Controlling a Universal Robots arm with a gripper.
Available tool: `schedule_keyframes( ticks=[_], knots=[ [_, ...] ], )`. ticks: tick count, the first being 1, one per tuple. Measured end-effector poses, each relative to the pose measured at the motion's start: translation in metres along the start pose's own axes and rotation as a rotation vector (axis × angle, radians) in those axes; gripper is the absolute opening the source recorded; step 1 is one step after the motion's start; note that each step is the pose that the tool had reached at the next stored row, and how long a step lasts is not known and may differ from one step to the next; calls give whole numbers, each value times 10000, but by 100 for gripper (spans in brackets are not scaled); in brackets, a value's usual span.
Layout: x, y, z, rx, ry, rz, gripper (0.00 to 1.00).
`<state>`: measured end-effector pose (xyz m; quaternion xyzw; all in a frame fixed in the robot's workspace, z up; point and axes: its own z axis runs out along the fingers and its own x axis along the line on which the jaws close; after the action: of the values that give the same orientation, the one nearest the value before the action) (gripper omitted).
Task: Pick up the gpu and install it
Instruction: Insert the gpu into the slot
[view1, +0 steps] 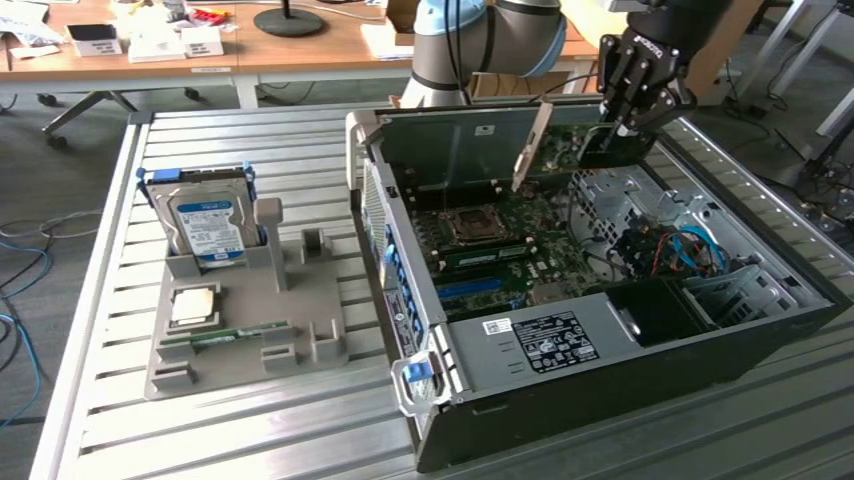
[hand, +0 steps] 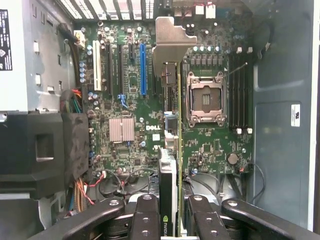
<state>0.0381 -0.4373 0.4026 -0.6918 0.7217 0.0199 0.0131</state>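
hand (view1: 627, 125) clamped on gpu (view1: 594, 150) | held over motherboard (hand: 130, 100) in open case (view1: 747, 350) | (slot beneath hidden by card)

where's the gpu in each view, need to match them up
Exterior view: the gpu hangs in the gripper above the open case, its beige bracket toward the exterior view's left.
Wrist view: the gpu is seen edge-on in mid-picture, clamped in the gripper, over the motherboard.
Shared landmark: the cpu socket, beside the card.
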Motion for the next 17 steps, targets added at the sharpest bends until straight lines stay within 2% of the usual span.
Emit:
schedule_keyframes(
  ticks=[13, 17],
  knots=[
    [15, 342, 7, 77, -3, -3, 27],
    [15, 360, 7, 81, -3, -6, 27]
  ],
)
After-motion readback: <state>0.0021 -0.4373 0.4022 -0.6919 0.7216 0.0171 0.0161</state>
